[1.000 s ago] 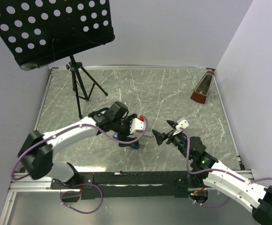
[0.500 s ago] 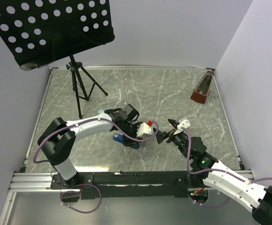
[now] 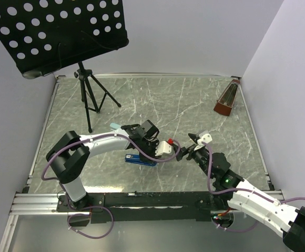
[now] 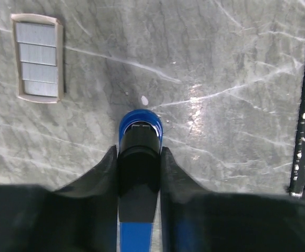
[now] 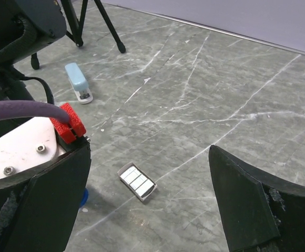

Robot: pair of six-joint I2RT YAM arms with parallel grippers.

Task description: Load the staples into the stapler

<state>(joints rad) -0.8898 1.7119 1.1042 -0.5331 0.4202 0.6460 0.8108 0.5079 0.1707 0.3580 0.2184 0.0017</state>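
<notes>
Two pincers: left pincer [image 4: 138, 150] is clamping the stapler [image 4: 139, 121], nose forward; right pincer [image 5: 148, 151] is gaping empty, the staples [image 5: 136, 182] lying just ahead between its fingers [image 5: 37, 210].

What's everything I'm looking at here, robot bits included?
slim dark blue stapler: one, blue and black, table centre
silvery staple strips in whitish tray: one tray, apart from that stapler
small light-blue stapler: one, near the tripod
black perforated music stand: one, far left
reddish-brown metronome: one, far right
grey marbled table: one
left pincer: black, closed around the dark stapler
right pincer: black, open, above the tray
</notes>
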